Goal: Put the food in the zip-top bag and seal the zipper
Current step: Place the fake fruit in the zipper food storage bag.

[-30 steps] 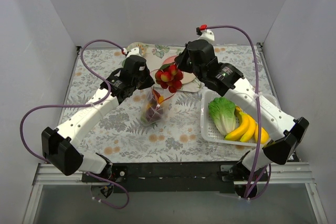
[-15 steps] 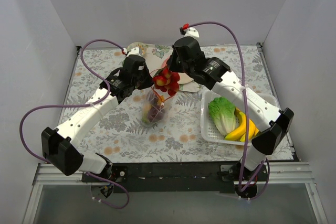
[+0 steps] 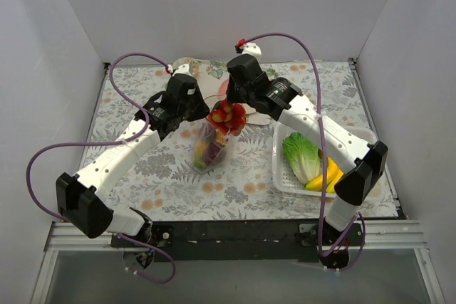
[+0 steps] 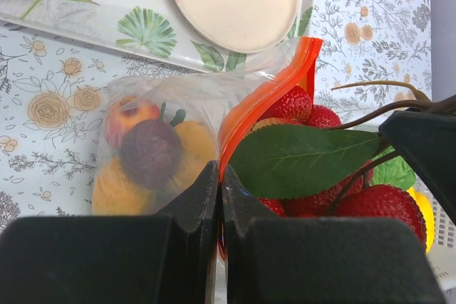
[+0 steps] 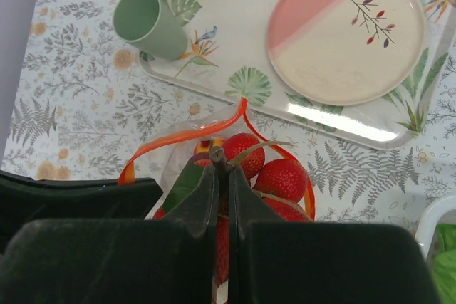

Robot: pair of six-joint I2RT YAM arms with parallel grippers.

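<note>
The clear zip-top bag point(image 3: 208, 151) hangs mouth-up at mid-table with several toy fruits inside point(image 4: 149, 153). My left gripper point(image 3: 202, 115) is shut on the left edge of its orange zipper strip point(image 4: 246, 112), holding the mouth open; in the left wrist view point(image 4: 219, 170) the strip runs between the closed jaws. My right gripper point(image 3: 226, 107) is shut on the brown stem of a bunch of red berries point(image 3: 228, 118) with a green leaf point(image 4: 299, 158). The bunch point(image 5: 281, 176) hangs inside the open zipper loop point(image 5: 182, 135), at the bag's mouth, under the right gripper point(image 5: 223, 169).
A floral tray point(image 5: 235, 55) behind the bag holds a pink-and-cream plate point(image 5: 345, 30) and a green cup point(image 5: 149, 25). A white slotted basket point(image 3: 278, 169) at right holds a lettuce point(image 3: 303, 156) and bananas point(image 3: 329, 174). Grey walls enclose the table.
My right gripper has moved left and down with the berry bunch, from beside the bag to its open mouth. The left gripper has kept its hold on the zipper edge.
</note>
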